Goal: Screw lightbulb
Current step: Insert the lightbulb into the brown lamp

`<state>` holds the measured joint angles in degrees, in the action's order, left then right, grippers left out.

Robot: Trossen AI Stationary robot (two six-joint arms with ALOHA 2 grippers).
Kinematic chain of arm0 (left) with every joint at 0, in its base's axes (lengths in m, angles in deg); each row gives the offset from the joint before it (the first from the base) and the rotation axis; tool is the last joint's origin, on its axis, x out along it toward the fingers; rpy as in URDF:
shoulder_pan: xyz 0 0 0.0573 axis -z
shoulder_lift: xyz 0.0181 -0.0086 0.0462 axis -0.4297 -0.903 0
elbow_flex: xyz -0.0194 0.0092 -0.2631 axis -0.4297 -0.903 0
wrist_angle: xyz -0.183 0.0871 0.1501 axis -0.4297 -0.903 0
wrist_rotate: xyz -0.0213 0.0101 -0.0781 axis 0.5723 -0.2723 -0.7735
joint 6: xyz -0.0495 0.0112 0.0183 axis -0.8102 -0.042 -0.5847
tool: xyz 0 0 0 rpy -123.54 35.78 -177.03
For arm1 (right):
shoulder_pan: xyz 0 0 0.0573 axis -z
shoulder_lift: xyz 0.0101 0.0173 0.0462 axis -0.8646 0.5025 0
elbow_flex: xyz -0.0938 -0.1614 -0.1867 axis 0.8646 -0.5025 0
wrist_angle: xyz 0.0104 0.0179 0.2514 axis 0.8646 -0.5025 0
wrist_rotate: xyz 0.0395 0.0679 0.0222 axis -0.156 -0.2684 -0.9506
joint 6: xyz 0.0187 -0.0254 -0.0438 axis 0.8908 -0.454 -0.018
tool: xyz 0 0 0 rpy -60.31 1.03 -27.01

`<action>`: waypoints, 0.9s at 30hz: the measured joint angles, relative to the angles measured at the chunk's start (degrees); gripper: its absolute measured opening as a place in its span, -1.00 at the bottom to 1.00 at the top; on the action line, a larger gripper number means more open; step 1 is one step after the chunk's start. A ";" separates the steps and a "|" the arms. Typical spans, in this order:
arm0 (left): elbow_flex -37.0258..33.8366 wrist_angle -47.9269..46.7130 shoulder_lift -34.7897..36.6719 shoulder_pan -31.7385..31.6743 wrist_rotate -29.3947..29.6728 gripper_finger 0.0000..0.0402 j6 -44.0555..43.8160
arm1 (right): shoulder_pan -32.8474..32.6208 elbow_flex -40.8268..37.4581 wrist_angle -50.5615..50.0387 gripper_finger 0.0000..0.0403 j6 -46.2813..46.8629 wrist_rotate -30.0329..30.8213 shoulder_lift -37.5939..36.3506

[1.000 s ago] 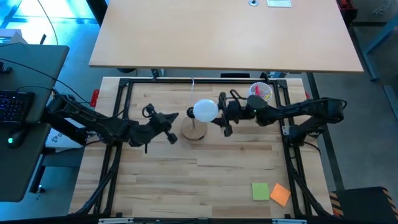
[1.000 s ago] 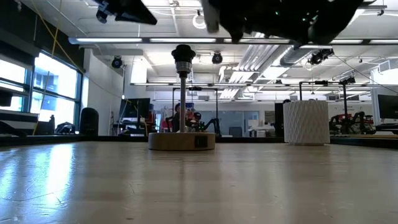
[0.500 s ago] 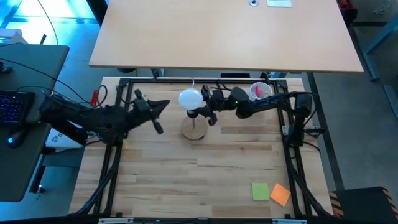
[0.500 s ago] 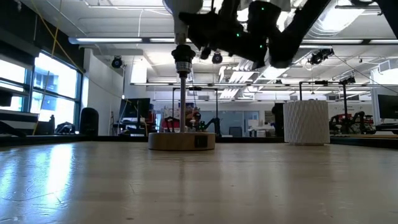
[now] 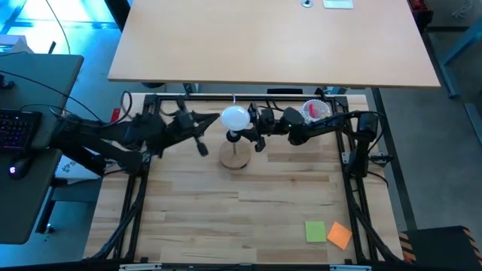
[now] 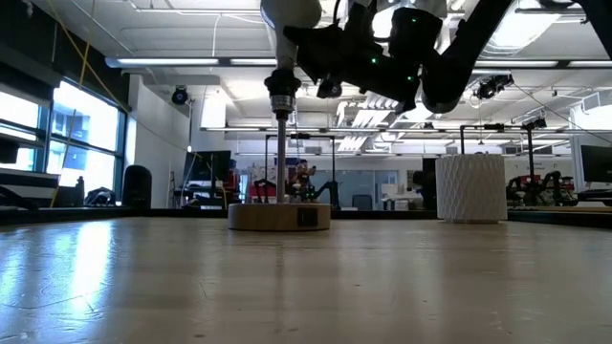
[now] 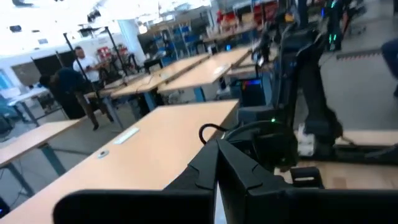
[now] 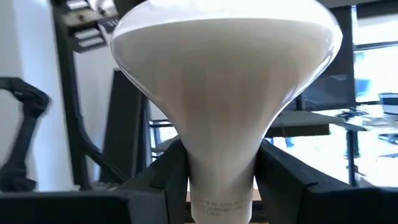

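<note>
**Bulb poised at the socket, threading about to begin**

The right gripper (image 5: 254,134) holds the lightbulb (image 5: 235,118) near the far edge of the desk (image 5: 248,207), roughly midway along it. In the right wrist view its two dark fingers (image 8: 163,177) clasp the narrow neck of the bulb just above the screw base, with the frosted globe flaring wide beyond them, so the jaws are clenched on the lightbulb. In the low view the bulb's base sits right at the top of the black socket post (image 6: 281,143), which rises upright from the round wooden stand (image 6: 279,216). Whether the threads have already caught in the socket cannot be told from here.

The left gripper (image 5: 199,134) hovers above the desk just to the left of the stand, touching nothing; its jaws are clenched shut and empty. A white cup (image 5: 316,110) stands near the far right corner, well apart from the work, and two sticky notes (image 5: 328,232) lie near the front right corner.

The step in hand looks like seating the bulb's base into the socket. The next move probably calls for keeping the bulb's axis in line with the post, pressing down lightly, and turning the wrist to bring the threads in. The stand looks light, so it might spin or tip under the twist; the left arm seems well placed to steady it.
</note>
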<state>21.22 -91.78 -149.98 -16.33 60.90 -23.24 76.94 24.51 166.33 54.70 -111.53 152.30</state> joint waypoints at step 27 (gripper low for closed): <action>6.06 -12.20 -7.88 -9.91 -11.27 -1.00 -8.81 | -0.77 0.07 -5.73 -0.29 -5.31 2.39 -0.13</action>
<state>27.28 -103.98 -157.86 -26.24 49.63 -32.05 76.17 24.58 160.60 49.39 -109.13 152.17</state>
